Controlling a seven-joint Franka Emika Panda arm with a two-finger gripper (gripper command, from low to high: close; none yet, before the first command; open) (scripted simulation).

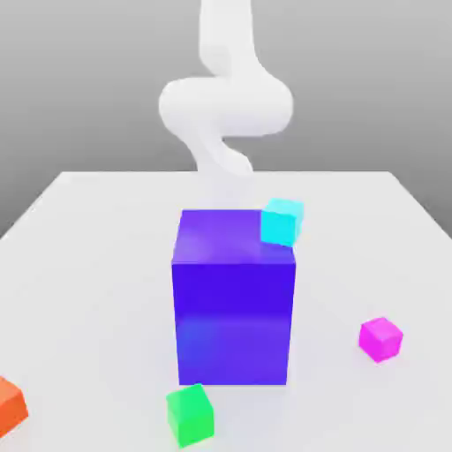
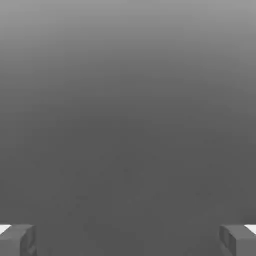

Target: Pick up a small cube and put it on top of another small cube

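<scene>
Sitting nearest on the white surface are a green cube and an orange cube at the exterior view's left edge. Slightly farther, toward the exterior view's right, rests the pink cube, small, bright magenta, well apart from the tall blue block. A cyan cube shows at that block's far top corner. The tool has its fingers spread wide, gripping nothing.

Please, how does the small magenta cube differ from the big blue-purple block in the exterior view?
The magenta cube is far smaller than the blue-purple block. The cube is bright pink; the block is deep blue-violet. The cube sits alone toward the exterior view's right; the block stands in the middle. Both rest on the white table, untouched.
</scene>
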